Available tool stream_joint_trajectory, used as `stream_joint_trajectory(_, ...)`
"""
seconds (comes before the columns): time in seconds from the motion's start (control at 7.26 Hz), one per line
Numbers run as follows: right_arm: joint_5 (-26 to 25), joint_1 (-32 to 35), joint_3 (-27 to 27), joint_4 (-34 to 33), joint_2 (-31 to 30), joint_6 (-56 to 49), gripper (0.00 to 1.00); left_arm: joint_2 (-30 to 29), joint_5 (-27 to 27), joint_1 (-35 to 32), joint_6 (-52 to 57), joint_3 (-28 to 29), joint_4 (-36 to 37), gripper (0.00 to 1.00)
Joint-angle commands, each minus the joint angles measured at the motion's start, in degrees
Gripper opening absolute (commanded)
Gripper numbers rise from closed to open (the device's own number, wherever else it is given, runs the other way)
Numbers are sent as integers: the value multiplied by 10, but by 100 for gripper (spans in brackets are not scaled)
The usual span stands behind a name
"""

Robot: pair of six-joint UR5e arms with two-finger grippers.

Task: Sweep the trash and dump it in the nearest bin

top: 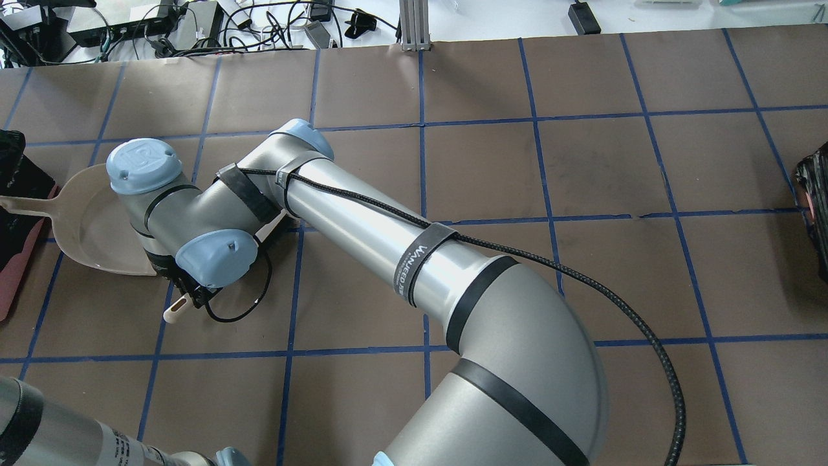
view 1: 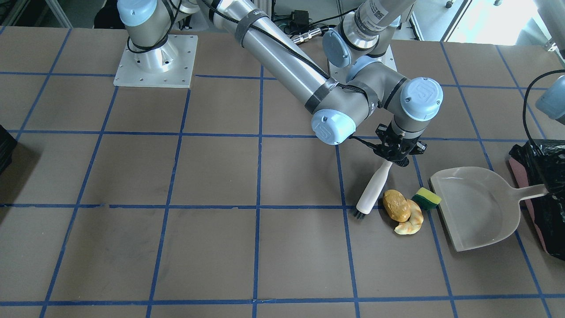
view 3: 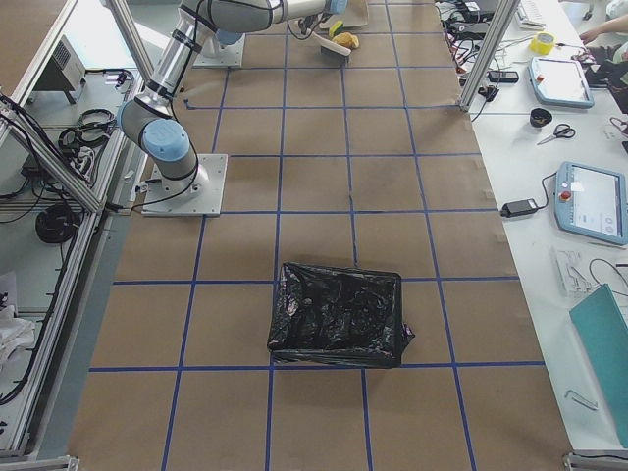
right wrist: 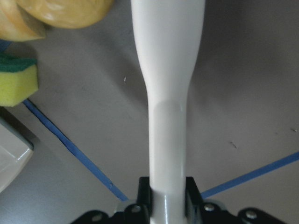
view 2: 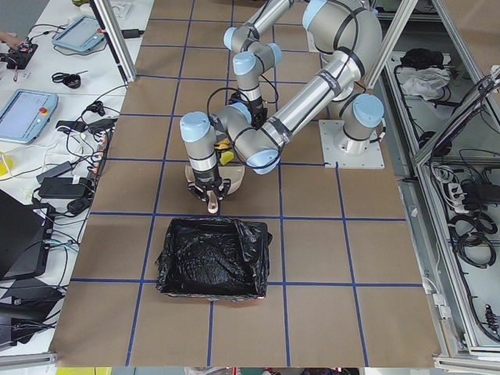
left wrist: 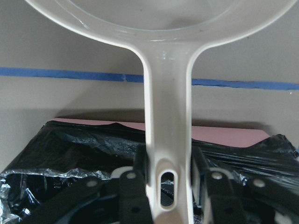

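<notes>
brush (view 1: 373,190) and dustpan (view 1: 476,207) both gripped

right gripper (view 1: 396,154) clamps the brush, bristles just beside the potato (view 1: 396,205); croissant (view 1: 411,219) touches the potato, sponge (view 1: 426,198) at the dustpan's lip. left gripper (left wrist: 168,186) pinches the dustpan handle over the bin (view 1: 518,174).

The right arm (top: 362,233) stretches across into the left half of the blue-taped brown table (top: 582,162); its wrist hangs over the open edge of a beige dustpan (top: 90,220); a white brush (top: 176,314) handle tip pokes out beneath; the dustpan's handle points at the pink-sided bin (top: 13,278) on the left edge.
</notes>
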Motion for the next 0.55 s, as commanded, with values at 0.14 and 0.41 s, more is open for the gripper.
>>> stream_joint_trajectory(0.14, 4, 0, -17, -1, 15, -36, 0, -3, -2, 0, -1, -16, 2, 0)
stream_joint_trajectory(0.41, 12, 0, -32, -1, 23, -71, 0, -3, -3, 0, -1, -16, 1, 0)
